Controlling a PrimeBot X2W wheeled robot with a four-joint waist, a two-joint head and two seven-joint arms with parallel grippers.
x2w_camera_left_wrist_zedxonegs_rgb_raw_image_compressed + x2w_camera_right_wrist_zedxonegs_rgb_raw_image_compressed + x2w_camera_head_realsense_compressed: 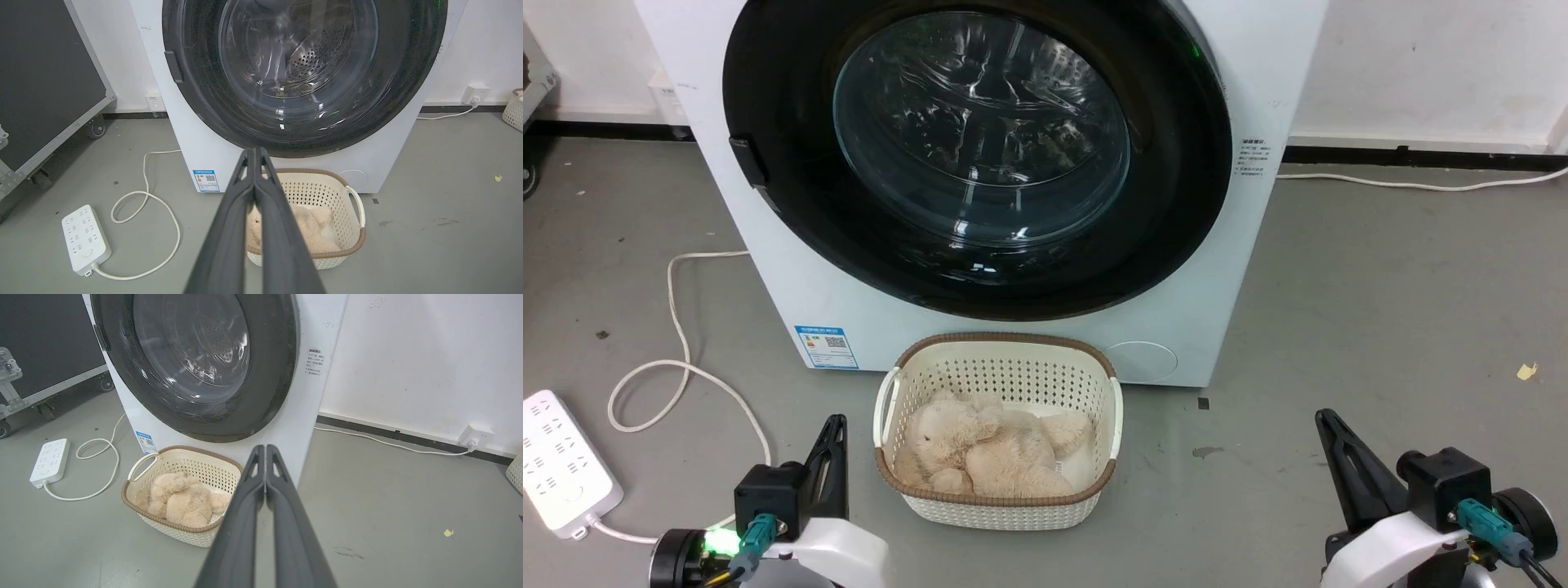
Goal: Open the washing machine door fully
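Observation:
The white washing machine stands on the floor ahead of me. Its round door, glossy black rim around a bulging glass window, lies flat against the front, with a small black handle tab on its left edge. The door and door also appear in both wrist views. My left gripper rests low at the lower left, fingers pressed together and empty. My right gripper sits at the lower right, shut and empty too. Both are well short of the door.
A cream perforated basket holding a beige plush toy stands right before the machine. A white power strip and looped cable lie on the floor at left. A black wheeled case stands farther left. Wall socket at right.

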